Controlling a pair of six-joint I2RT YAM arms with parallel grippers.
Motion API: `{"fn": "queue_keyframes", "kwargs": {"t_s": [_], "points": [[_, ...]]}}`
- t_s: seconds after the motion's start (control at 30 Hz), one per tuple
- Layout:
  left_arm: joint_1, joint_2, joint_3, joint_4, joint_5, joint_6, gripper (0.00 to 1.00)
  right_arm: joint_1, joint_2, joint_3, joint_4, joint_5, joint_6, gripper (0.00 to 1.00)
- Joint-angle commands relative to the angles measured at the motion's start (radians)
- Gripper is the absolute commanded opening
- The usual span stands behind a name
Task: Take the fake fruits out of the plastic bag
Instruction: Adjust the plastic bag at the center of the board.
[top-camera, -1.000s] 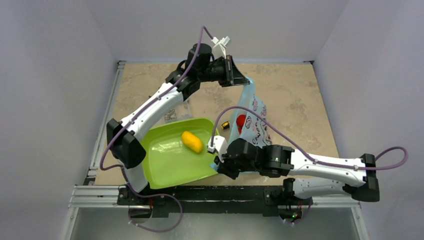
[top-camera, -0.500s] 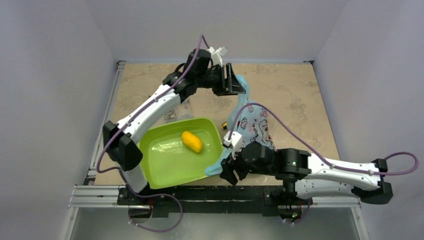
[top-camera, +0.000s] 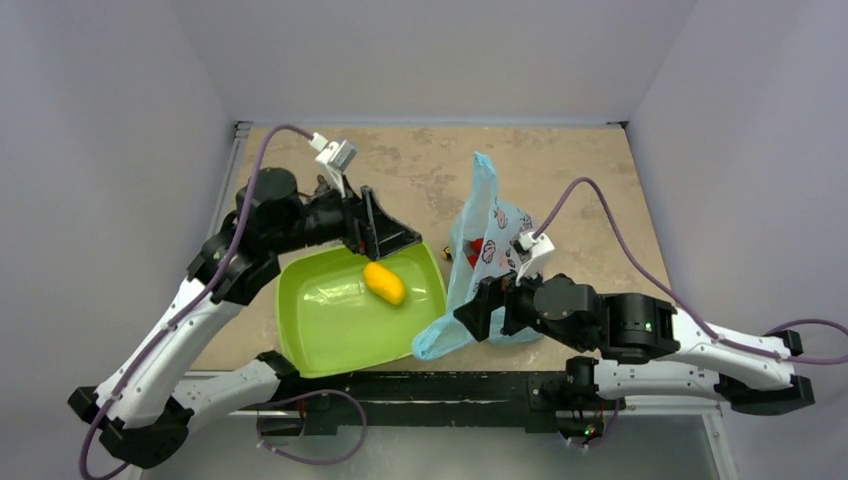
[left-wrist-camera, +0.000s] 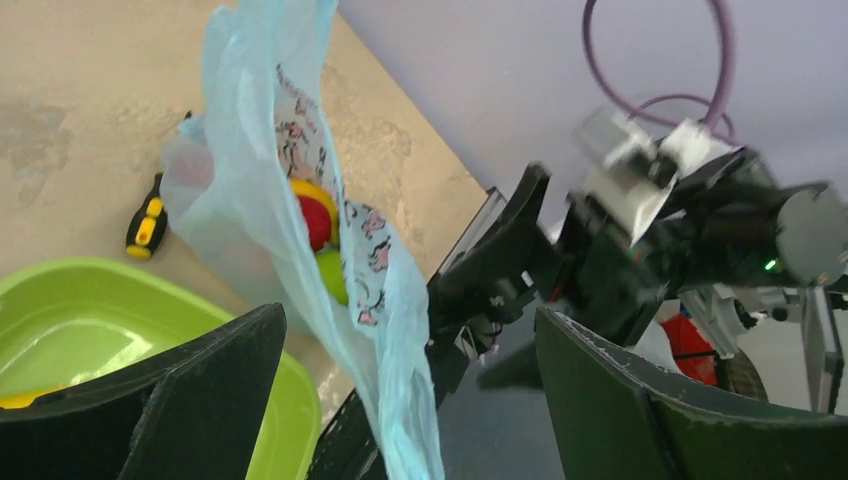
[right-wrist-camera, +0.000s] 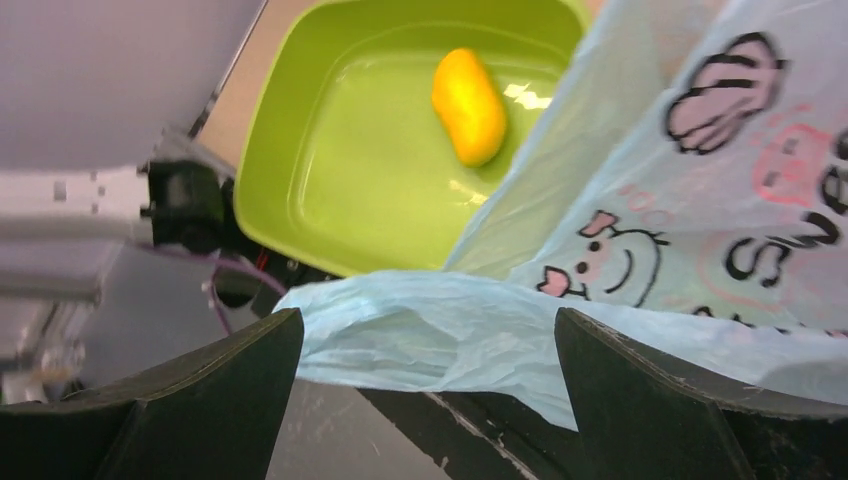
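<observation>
The light blue plastic bag (top-camera: 478, 200) lies slumped on the table, right of the lime-green tray (top-camera: 320, 330). Fake fruits show through it: a red one (top-camera: 487, 247) from above, and red (left-wrist-camera: 315, 222), yellow (left-wrist-camera: 310, 190) and green (left-wrist-camera: 332, 275) ones in the left wrist view. My left gripper (top-camera: 392, 232) hovers open over the tray's back right corner, apart from the bag (left-wrist-camera: 300, 180). My right gripper (top-camera: 478, 318) is open at the bag's near end. A crumpled blue corner (right-wrist-camera: 430, 335) lies between its spread fingers, unpinched.
An orange-yellow oval fruit (top-camera: 383, 283) rests in the tray (right-wrist-camera: 330, 180). A small yellow-and-black tool (left-wrist-camera: 147, 220) lies on the table between tray and bag. The bag's near corner is by the tray's front right corner.
Both grippers have opened and let go of the bag, which has dropped onto the table. The left arm has swung back left to the tray; the right arm has drawn rightwards.
</observation>
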Motion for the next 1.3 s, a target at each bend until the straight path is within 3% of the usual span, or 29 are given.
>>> {"fn": "queue_keyframes", "kwargs": {"t_s": [0.0,0.17,0.3,0.37,0.6,0.63,0.67,0.87,1.07,1.13,1.2,1.23,1.27], "points": [[-0.004,-0.091,-0.2,0.004,-0.058,-0.029,0.95,0.003,0.018,0.113,-0.238,0.289,0.318,0.99],[-0.101,-0.091,-0.35,0.136,-0.127,-0.137,0.87,-0.034,0.143,0.187,-0.38,0.394,0.409,0.99],[-0.228,-0.073,-0.398,0.177,-0.226,-0.157,0.75,-0.236,0.241,0.206,-0.302,0.26,0.216,0.99],[-0.278,-0.064,-0.405,0.187,-0.242,-0.159,0.69,-0.271,0.268,0.2,-0.261,0.215,0.151,0.98],[-0.478,0.003,-0.397,0.226,-0.311,-0.18,0.5,-0.308,0.344,0.163,-0.175,0.197,0.084,0.92],[-0.503,0.018,-0.393,0.229,-0.325,-0.081,0.49,-0.309,0.352,0.158,-0.179,0.211,0.089,0.9],[-0.527,0.032,-0.39,0.229,-0.34,-0.171,0.48,-0.31,0.364,0.151,-0.185,0.222,0.098,0.89],[-0.625,0.095,-0.345,0.195,-0.391,-0.158,0.39,-0.324,0.398,0.077,-0.127,0.222,0.093,0.86],[-0.675,0.122,-0.355,0.256,-0.341,-0.175,0.36,-0.364,0.429,0.043,-0.086,0.249,0.082,0.64],[-0.684,0.12,-0.386,0.304,-0.325,-0.199,0.35,-0.366,0.422,0.046,-0.11,0.28,0.085,0.43],[-0.691,0.123,-0.412,0.345,-0.311,-0.217,0.35,-0.366,0.394,0.041,-0.119,0.291,0.063,0.08],[-0.693,0.122,-0.419,0.346,-0.308,-0.218,0.36,-0.365,0.37,0.036,-0.123,0.297,0.051,0.0],[-0.695,0.115,-0.421,0.344,-0.306,-0.217,0.38,-0.366,0.336,0.026,-0.123,0.304,0.048,0.0]]}}
